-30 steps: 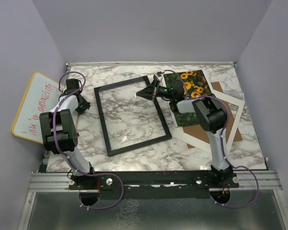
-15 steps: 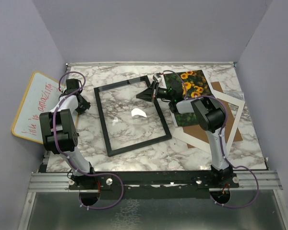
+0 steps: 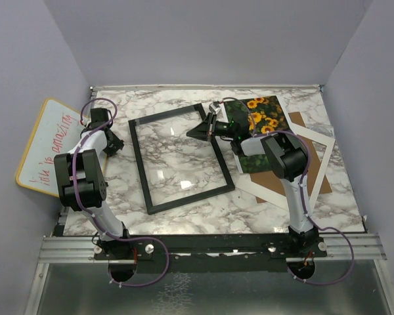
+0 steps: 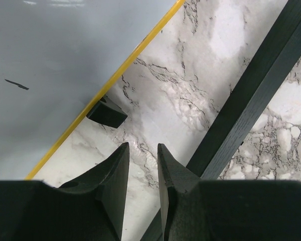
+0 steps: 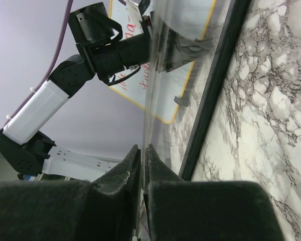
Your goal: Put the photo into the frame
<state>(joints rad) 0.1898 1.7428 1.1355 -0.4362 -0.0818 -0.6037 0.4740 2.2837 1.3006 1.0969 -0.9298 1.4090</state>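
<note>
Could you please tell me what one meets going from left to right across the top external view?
Whiteboard → left gripper → frame → photo; the right gripper overlaps the frame, so it is left out.

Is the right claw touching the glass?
Touching. In the right wrist view, the right gripper has its fingers pinched shut on the thin edge of the glass.

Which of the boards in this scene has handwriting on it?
The yellow-rimmed whiteboard at the far left: red handwriting runs across its white face, whereas the brown backing board on the right is plain.
</note>
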